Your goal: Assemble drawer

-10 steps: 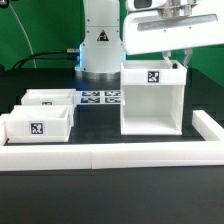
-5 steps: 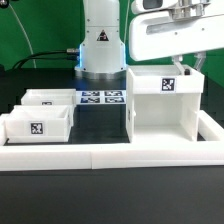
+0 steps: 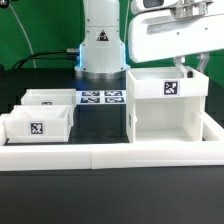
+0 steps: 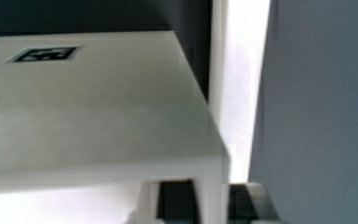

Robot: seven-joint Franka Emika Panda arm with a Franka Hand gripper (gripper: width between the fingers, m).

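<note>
The drawer's tall housing (image 3: 165,112) stood upright at the exterior view's right, just behind the long white bar (image 3: 100,157). The gripper (image 3: 186,66) clamped a thin wall at its upper right, one finger (image 4: 169,200) on each side. The near tray (image 3: 38,127) and far tray (image 3: 47,99) sat left, beside the marker board (image 3: 101,98).

The top rim of the housing (image 3: 165,105) hides the tips of the gripper (image 3: 186,64), and its side covers one end of the marker board (image 3: 100,98). Close up, the housing's tag (image 4: 50,54) is plain to see. The fingers (image 4: 172,203) clamping its wall run off the picture's edge.
</note>
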